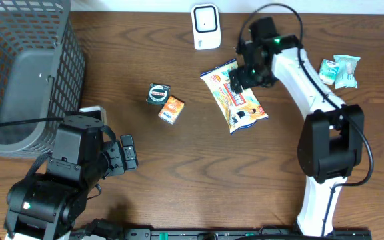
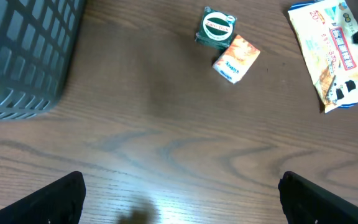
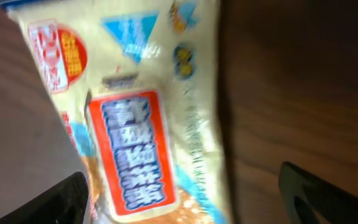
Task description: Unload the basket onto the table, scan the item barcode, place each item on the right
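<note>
A yellow snack bag (image 1: 235, 100) with a red and blue label lies flat on the wooden table, right of centre. My right gripper (image 1: 245, 72) hovers over its upper end, jaws spread wide. In the right wrist view the bag (image 3: 135, 124) fills the space below the gripper (image 3: 185, 205), and neither fingertip touches it. A white scanner (image 1: 206, 27) stands at the back edge, just left of the bag. My left gripper (image 1: 127, 152) is held high at the front left, open and empty (image 2: 181, 199), with bare wood between its fingers. No barcode is visible.
A green square packet with a round white label and a small orange box (image 1: 171, 109) lie together at mid-table. A grey wire basket (image 1: 19, 73) fills the back left corner. A blue-green packet (image 1: 339, 71) sits at the far right.
</note>
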`<state>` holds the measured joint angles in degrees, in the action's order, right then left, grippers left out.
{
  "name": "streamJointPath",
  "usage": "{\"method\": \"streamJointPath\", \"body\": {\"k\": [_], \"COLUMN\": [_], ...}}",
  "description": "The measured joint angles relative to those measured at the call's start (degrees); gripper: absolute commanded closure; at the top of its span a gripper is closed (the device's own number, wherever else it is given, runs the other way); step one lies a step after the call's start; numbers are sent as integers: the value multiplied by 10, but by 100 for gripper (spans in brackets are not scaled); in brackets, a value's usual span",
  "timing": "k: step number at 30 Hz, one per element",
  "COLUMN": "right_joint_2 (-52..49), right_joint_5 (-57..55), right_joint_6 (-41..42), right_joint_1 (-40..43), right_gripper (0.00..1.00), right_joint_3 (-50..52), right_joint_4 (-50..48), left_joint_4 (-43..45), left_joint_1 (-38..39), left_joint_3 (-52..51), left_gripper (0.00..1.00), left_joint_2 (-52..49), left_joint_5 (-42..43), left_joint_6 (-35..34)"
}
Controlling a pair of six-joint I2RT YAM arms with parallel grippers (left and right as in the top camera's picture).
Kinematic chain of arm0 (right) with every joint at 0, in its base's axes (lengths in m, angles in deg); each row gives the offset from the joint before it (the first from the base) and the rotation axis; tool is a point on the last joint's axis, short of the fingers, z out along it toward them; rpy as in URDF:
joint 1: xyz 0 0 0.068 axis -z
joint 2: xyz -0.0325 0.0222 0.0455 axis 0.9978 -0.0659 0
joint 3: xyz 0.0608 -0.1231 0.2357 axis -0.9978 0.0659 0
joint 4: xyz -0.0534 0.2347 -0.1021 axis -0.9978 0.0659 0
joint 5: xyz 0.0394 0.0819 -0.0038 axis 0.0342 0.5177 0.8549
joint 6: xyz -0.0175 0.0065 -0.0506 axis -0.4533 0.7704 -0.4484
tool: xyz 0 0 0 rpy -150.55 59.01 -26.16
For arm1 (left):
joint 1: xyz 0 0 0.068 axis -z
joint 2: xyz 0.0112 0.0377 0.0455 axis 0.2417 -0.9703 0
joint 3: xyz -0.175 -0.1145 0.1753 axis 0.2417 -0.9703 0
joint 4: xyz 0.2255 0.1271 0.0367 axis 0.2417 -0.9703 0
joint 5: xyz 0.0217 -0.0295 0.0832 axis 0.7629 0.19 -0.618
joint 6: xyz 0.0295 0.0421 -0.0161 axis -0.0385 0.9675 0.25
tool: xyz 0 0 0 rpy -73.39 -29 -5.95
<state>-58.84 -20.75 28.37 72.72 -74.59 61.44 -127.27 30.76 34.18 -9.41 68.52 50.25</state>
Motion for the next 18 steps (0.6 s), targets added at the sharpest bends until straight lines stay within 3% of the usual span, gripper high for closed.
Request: {"method": "streamJointPath", "body": {"k": [8,9,11,13,15,18], "right_joint_2": [0,0,5,5,7,15], "right_joint_5": [65,66,68,71,78,78], "right_joint_6": [-15,-15,-20,-19,-13,11], "right_joint_1": [-6,-8,-12,-16,-18,-18], "right_gripper": [11,21,59,85,96,99], "right_joint_3": [117,129,141,148,149,134], "right_joint_4": [-108,-119,-136,-144,-145,-137], "left_joint_4": [0,0,0,0,0,0], "left_joint_1": [0,0,0,0,0,0], "left_joint_3": [0,0,0,0,0,0], "left_gripper": [2,2,3,2,3,2], "left_joint_2": [0,0,0,0,0,0], "left_joint_5": [0,0,0,0,0,0], "left_joint_6": [0,0,0,0,0,0]}}
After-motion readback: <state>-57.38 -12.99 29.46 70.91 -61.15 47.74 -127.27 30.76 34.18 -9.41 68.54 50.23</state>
